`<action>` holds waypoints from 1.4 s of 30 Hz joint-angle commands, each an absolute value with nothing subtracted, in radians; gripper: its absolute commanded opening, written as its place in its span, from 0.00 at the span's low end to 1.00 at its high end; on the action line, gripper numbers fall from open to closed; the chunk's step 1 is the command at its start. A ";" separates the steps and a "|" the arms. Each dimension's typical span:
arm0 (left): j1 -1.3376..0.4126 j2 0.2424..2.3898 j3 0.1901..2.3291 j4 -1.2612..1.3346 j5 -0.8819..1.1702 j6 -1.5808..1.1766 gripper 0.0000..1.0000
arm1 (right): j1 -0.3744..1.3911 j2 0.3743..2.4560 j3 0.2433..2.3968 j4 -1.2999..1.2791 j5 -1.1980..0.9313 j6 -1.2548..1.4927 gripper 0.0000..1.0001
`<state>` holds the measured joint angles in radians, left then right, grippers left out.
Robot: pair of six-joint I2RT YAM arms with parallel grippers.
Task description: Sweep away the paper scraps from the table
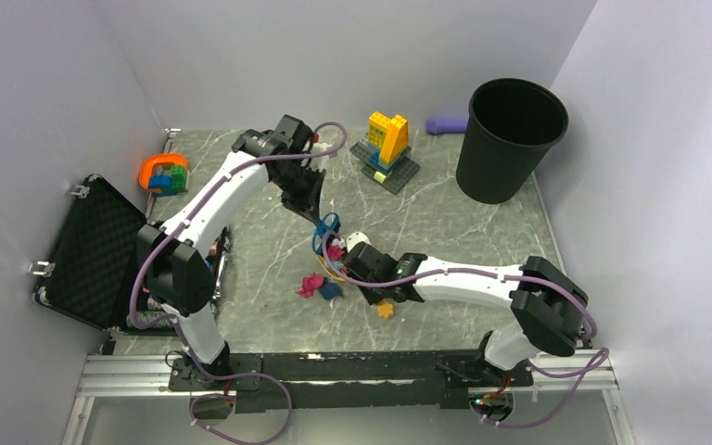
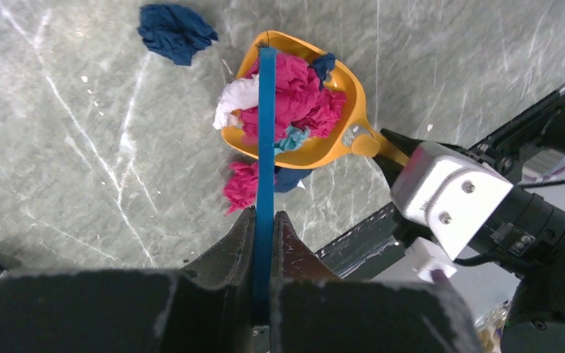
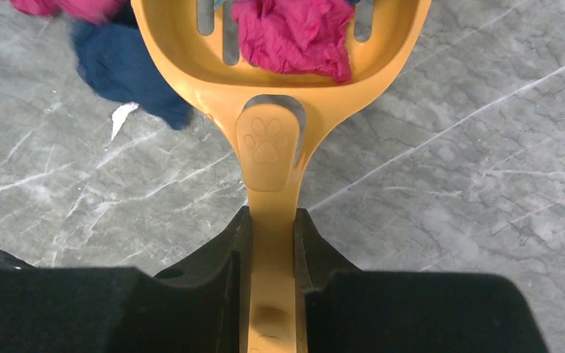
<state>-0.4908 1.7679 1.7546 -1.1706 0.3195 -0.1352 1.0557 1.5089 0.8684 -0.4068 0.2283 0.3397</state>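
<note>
Brush [image 2: 266, 132] (prob., seen edge-on) pinched in L gripper [image 2: 265, 215], scoop [image 3: 266, 143] clamped in R gripper [image 3: 271, 217]; drag stray scraps [image 2: 176, 31] in, lip flat.

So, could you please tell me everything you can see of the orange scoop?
The orange scoop looks like glossy plastic: a slotted pan, a handle with an embossed paw print. The right tool clamps the handle. It lies low over the table, holding magenta, white and teal paper scraps.
</note>
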 commanded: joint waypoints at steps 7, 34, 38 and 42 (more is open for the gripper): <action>-0.387 1.648 1.705 -1.063 0.385 -0.192 0.00 | 1.061 1.417 0.837 -0.344 0.285 0.369 0.00; -0.148 1.434 1.512 -0.865 0.244 -0.239 0.00 | 0.431 1.452 1.677 -0.979 0.117 0.271 0.00; -0.148 1.446 1.505 -0.856 0.264 -0.235 0.00 | 0.240 1.473 1.763 -0.972 -0.037 0.299 0.00; -0.147 1.450 1.492 -0.849 0.291 -0.227 0.00 | 0.066 1.511 1.834 -0.934 -0.266 0.367 0.00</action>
